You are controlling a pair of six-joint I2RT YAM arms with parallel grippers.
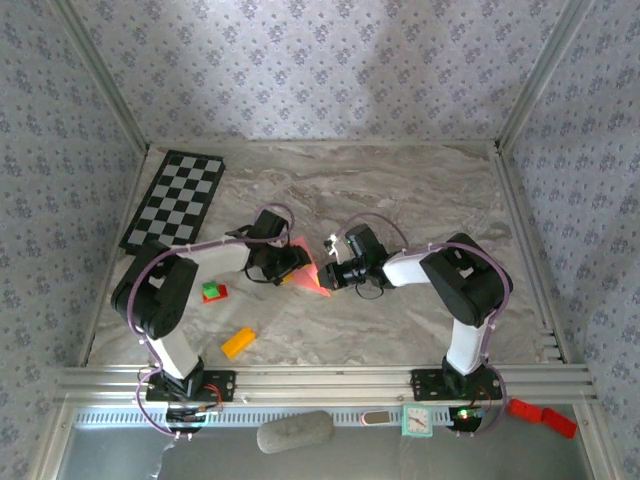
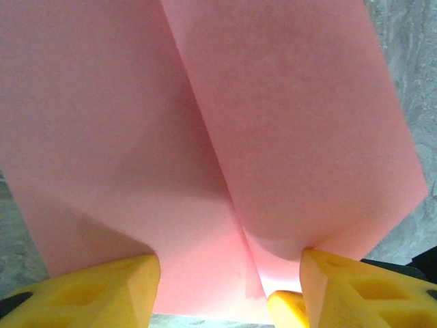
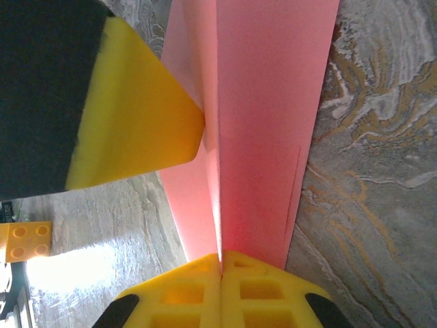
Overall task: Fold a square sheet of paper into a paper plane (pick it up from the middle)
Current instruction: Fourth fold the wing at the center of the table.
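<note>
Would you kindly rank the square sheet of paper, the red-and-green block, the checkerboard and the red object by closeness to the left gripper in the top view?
1. square sheet of paper: right at the left gripper, mid-table.
2. red-and-green block: to the gripper's left, a little nearer the bases.
3. checkerboard: far-left corner.
4. red object: near right, past the rail.

My left arm [image 1: 165, 295] and right arm [image 1: 455, 285]: black joints, white links, lilac cables looping alongside. My fingers [image 2: 102, 294], at the frame's bottom edge, are yellow with square moulded pockets.
</note>
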